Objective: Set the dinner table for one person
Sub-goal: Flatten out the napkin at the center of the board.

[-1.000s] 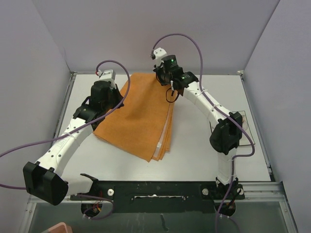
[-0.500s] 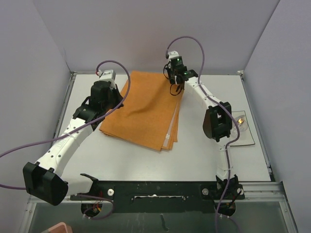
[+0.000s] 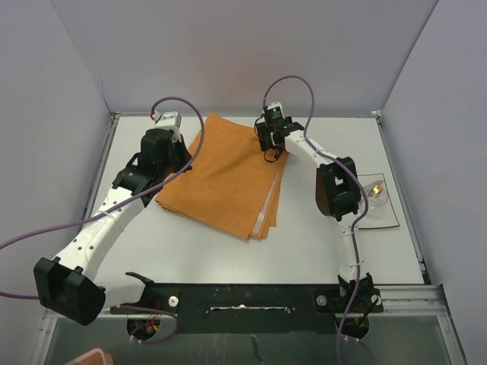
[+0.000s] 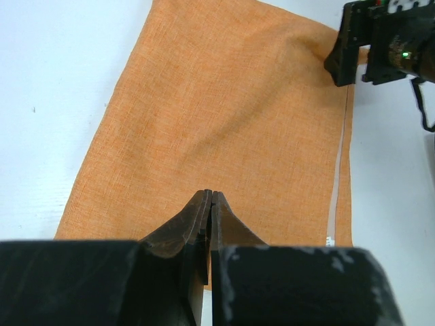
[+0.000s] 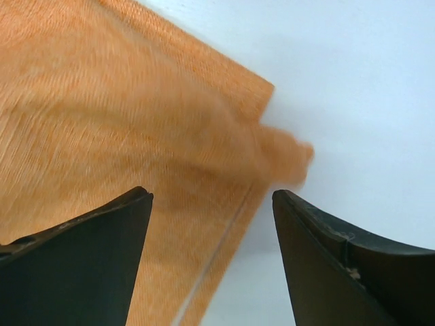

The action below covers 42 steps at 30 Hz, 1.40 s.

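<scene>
While the table [image 3: 190, 258] spreads flat beneath both arms across the whole top view, the setting for one reads as barely begun. Left gripper [image 4: 211, 197]: clenched, its tips well above the near-left part of the cloth [image 3: 228, 182]; no fold is pinched between them. Cloth: orange, folded in layers, lying askew on the far middle of the table, a pale inner edge showing along its right side. Right gripper [image 5: 211, 197]: released, jaws standing wide apart above the cloth's far right corner, which looks rumpled and is blurred in the wrist view. Clear item [image 3: 375, 192]: near the table's right edge on a square mat, partly behind the right arm, with a yellow glint; too small to identify. Done, by judgement: cloth on the table, not squared. Left, by judgement: straightening it and placing the dishes. No cutlery can be made out; the near edge is masked by the arm mounts.
</scene>
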Available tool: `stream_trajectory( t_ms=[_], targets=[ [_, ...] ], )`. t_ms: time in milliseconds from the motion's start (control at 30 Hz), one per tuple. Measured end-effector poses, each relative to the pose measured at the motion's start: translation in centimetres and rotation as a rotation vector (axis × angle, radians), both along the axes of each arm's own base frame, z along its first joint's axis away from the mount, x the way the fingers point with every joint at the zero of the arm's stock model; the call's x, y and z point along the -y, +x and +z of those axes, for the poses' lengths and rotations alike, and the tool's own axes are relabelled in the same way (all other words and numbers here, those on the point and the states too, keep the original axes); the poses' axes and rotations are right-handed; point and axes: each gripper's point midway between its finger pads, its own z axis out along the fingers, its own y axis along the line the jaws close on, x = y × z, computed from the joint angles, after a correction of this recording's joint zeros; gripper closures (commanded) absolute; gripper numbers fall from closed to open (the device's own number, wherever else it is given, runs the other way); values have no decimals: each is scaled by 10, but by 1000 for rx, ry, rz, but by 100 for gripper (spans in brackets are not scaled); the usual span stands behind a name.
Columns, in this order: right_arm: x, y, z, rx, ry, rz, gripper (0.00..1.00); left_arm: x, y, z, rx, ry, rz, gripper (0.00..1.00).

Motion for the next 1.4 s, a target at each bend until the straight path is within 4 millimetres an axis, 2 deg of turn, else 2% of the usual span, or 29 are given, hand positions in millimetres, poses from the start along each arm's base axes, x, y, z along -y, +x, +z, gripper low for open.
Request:
stream_trajectory(
  t_ms=[133,200,233,267,300,333,400,467,533,600,633,733,767,867,900,967,1033,1067,1133,1167,1233,1400],
  targets=[
    [7,-20,39,70,-13,9,23,-1,-3,-7,-16,6,-1,100],
    [9,-28,71,131,-3,20,28,-1,-4,-11,-23,9,-1,100],
    [9,-31,90,172,10,29,34,-1,-4,-13,-25,10,-2,100],
    [8,-34,109,211,20,40,60,-1,-5,-16,-29,11,-3,100],
    [6,-39,129,250,34,54,93,-1,-6,-21,-37,13,-3,100],
    [6,-42,144,281,38,65,100,0,-7,-26,-47,13,-4,100],
    [2,-53,177,344,71,99,100,0,-8,-42,-85,10,4,100],
    [-4,-67,193,371,98,133,100,2,-6,-64,-149,-9,31,100],
    [-9,-82,199,375,116,168,100,4,-5,-91,-238,-48,76,100],
    [-13,-90,197,362,124,192,100,3,-7,-120,-332,-97,139,100],
    [-14,-92,193,352,124,199,100,2,-10,-136,-380,-127,175,96],
    [-14,-97,177,308,121,211,100,0,-27,-181,-513,-206,280,59],
    [-13,-100,171,288,121,212,100,0,-34,-194,-558,-227,315,52],
    [-13,-103,154,220,134,212,99,5,-40,-214,-635,-266,381,42],
    [-14,-101,149,195,143,208,95,6,-38,-217,-648,-272,395,40],
    [-17,-90,139,154,156,203,85,12,-29,-218,-664,-279,414,39],
    [-27,-76,126,115,174,206,84,16,-18,-216,-656,-292,424,39],
    [-29,-69,117,94,179,205,86,18,-16,-216,-655,-298,429,40],
    [-36,-58,98,51,190,203,99,19,-15,-219,-661,-309,440,42],
    [-39,-55,87,24,194,202,100,20,-15,-221,-668,-311,446,44],
    [-45,-50,64,-26,202,198,100,21,-15,-225,-677,-316,456,51],
    [-51,-53,-10,-177,192,174,100,22,-11,-228,-687,-323,463,82]
  ],
)
